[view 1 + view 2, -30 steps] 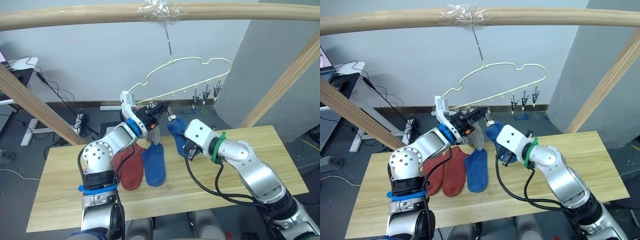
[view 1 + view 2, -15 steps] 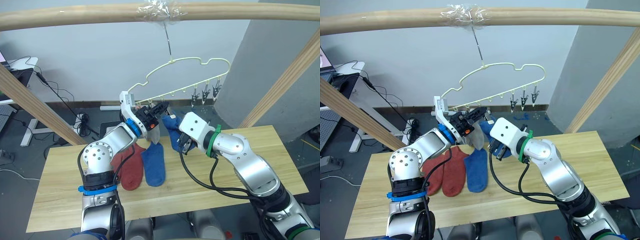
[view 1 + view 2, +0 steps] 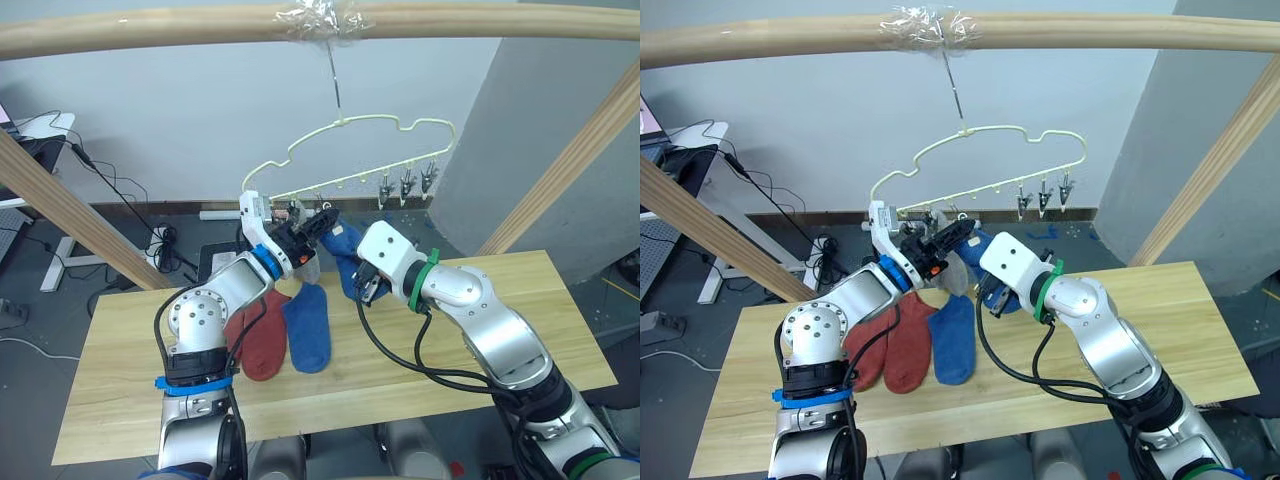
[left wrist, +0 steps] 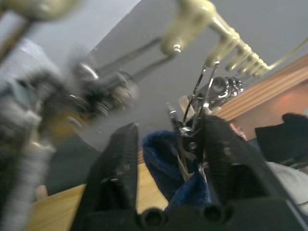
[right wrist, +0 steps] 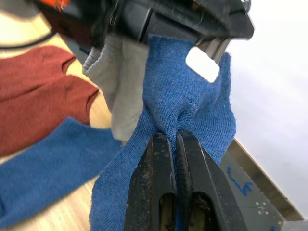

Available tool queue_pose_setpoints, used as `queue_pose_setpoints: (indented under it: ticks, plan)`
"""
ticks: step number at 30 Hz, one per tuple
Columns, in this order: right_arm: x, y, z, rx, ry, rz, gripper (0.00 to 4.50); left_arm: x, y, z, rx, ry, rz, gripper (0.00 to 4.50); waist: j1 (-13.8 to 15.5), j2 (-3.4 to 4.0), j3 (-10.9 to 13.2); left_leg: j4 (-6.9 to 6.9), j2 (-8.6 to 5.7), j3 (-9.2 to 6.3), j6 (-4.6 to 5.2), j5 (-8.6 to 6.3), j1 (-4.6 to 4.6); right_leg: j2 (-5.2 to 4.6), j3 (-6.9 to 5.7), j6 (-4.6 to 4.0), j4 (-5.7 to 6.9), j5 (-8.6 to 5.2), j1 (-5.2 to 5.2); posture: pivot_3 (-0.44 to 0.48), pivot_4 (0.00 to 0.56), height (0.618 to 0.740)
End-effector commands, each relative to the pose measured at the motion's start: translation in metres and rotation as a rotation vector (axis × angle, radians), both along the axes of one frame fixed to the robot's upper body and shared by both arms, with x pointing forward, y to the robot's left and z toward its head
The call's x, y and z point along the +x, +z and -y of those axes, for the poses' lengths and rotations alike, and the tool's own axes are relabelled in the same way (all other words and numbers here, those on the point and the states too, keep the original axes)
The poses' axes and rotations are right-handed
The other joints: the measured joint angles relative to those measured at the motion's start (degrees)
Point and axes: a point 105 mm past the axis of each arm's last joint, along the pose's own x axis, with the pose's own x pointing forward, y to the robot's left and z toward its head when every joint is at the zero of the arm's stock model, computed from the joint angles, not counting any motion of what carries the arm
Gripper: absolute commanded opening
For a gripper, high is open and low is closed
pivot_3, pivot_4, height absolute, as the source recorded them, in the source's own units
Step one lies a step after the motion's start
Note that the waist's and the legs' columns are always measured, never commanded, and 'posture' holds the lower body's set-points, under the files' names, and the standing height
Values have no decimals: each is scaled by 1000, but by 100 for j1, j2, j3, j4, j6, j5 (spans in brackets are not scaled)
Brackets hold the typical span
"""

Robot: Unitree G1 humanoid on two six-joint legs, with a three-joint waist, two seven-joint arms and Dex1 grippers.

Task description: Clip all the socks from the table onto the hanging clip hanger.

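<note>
Right wrist view: right gripper (image 5: 174, 144) pinches blue sock (image 5: 185, 101).

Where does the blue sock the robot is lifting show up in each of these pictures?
Left eye view: blue sock, centre, below the clip hanger.
Right eye view: centre, beside a grey sock.
Left wrist view: low centre, under a clip.
Right wrist view: centre, pinched by the right hand.
Shared landmark: the grey sock.
</note>
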Motion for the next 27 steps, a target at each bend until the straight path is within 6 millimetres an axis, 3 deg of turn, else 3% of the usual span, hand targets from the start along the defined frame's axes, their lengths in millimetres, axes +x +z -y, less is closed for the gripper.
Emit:
queue_pose_setpoints:
  ticks: [1,5,10,11,13,18,22,27]
  plan:
    - [2,7,-1,53,-7,20,0,-17,27,-7,-36,-46,86,3336,-2,0,0,0,0,0,0,0,0,0,0,0,0,0,-1,-150,221,740]
    - [7,1,-2,157,-37,-40,0,-40,24,-24,92,-92,105,4460,-13,1,-1,-5,4,2,-6,2,1,0,1,-1,4,1,-7,-136,215,740]
    - [15,-1,-5,439,-66,-130,0,-62,4,-42,322,-111,96,4460,38,2,-3,-13,3,5,-10,2,-1,0,7,-3,7,1,-17,-82,194,740]
    - [16,-2,-6,470,-64,-141,492,-66,0,-44,363,-117,101,4500,43,2,-3,-11,4,3,-5,0,-3,1,6,-4,6,1,-17,-76,192,740]
    - [17,-2,-6,495,-47,-150,1013,-69,-6,-48,460,-94,127,4500,63,3,-3,-11,1,6,-4,-1,-4,0,8,-6,7,2,-18,-66,187,740]
    - [15,-14,4,480,-59,-162,2849,-59,-11,-64,679,71,189,4500,143,3,-7,-11,1,3,-5,0,-4,0,4,-9,7,3,-17,-52,176,740]
    - [10,-20,22,434,-122,-128,4243,-65,-12,-60,693,50,240,4500,203,5,-11,-13,3,7,-14,4,-6,1,6,-9,5,4,-20,-52,168,740]
    - [4,-12,46,451,-232,-53,4243,-86,-17,-45,760,-136,416,4500,202,9,-23,-20,6,16,-33,15,-18,0,9,-11,8,4,-39,-51,165,740]
